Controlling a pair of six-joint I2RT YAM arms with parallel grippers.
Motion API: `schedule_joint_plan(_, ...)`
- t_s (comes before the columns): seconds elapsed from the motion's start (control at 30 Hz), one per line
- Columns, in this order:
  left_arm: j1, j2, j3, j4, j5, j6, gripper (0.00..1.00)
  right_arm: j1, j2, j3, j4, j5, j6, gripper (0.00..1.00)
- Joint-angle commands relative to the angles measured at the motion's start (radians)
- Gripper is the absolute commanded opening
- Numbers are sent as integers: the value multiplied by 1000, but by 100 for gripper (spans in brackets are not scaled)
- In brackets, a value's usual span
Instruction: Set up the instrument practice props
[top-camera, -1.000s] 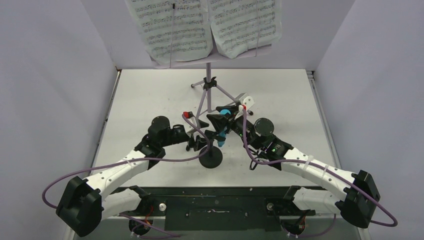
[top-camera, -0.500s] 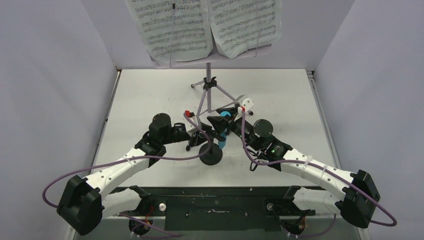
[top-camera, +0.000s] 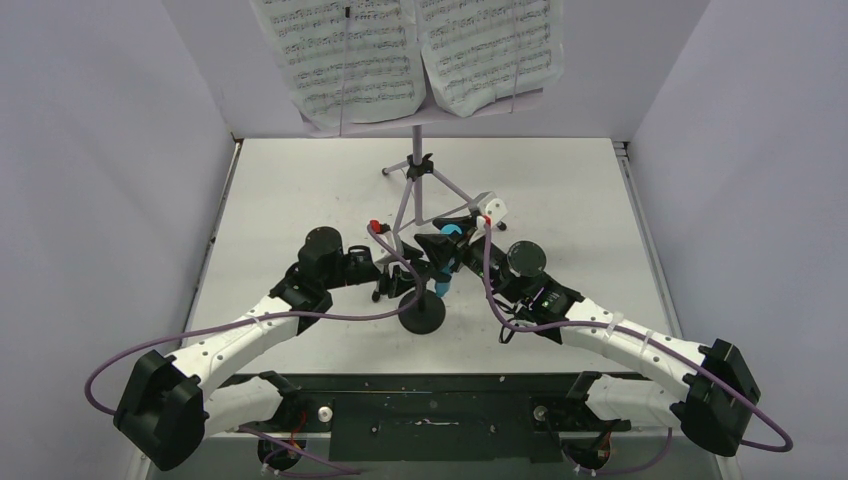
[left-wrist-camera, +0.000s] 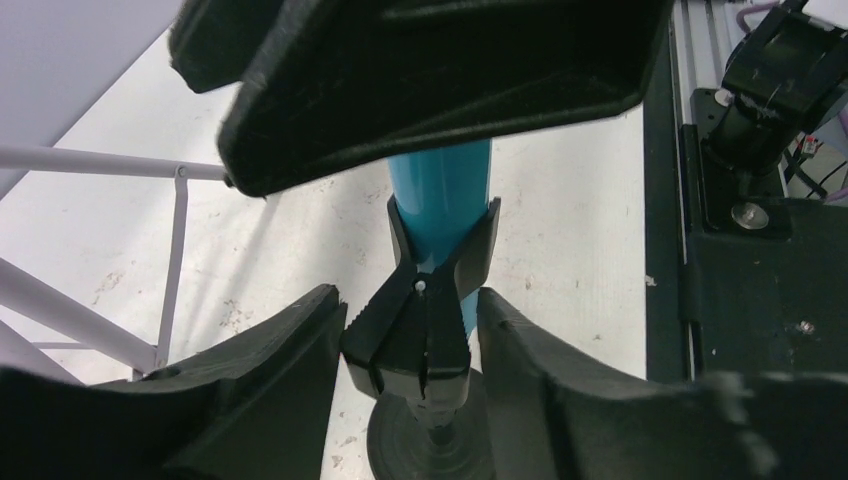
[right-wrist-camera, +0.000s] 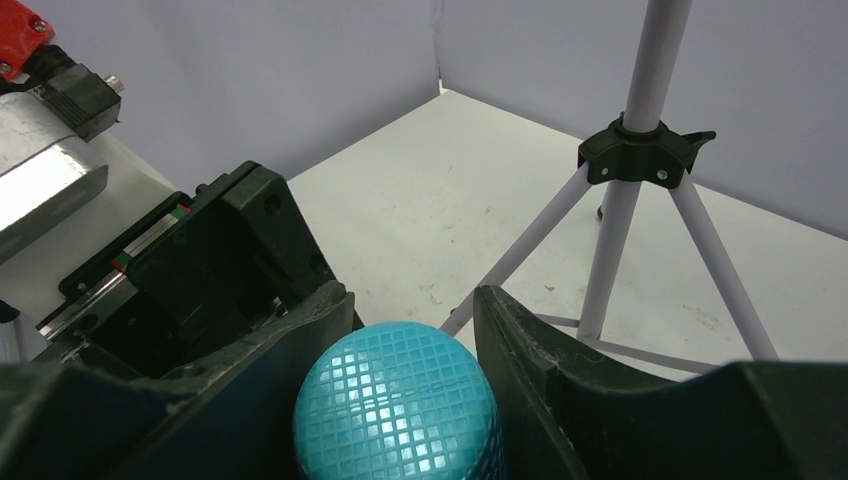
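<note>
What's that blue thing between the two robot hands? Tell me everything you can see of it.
It is a turquoise-blue toy microphone, apparently plastic. Its rounded head has a moulded grid pattern and a slight shine; its handle is smooth and glossy. The handle sits in the forked black clip atop the small round-based mic stand, beside the legs of the lilac music stand. The right gripper has a finger close against each side of the head.

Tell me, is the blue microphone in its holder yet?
In. The microphone sits between the two prongs of the black clip atop the small stand.
</note>
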Motion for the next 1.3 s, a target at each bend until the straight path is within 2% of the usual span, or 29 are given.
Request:
schedule_joint_plan(0.0,3,-9,17,73,-2,-4,58,9,-10,3,92,-7,15,10)
schedule_joint_plan(0.07,3,-9,14,75,-3,-8,70,11,-10,4,91,-9,14,16)
schedule_joint_plan(0.23,3,-13,8,91,-11,-22,100,10,-9,8,83,-15,11,43)
schedule_joint_plan(0.27,3,-16,4,96,-14,-27,97,10,-9,10,80,-18,9,50)
schedule_joint_plan(0.43,5,-34,-14,119,-34,-39,96,11,-12,18,70,-53,-10,81)
schedule_joint_plan(0.57,5,-49,-28,126,-54,-42,96,9,-14,37,46,-74,-21,99)
schedule_joint_plan(0.63,5,-58,-39,137,-71,-53,96,10,-14,47,40,-77,-18,92)
schedule_joint_plan(0.7,9,-66,-50,159,-88,-84,96,9,-14,67,27,-81,-16,90)
schedule_joint_plan(1.07,115,-100,-122,386,-49,-364,96,-10,-45,172,-69,-43,-24,90)
schedule_joint_plan(1.27,200,-125,-192,532,-38,-516,96,-103,-62,199,-119,-61,9,90)
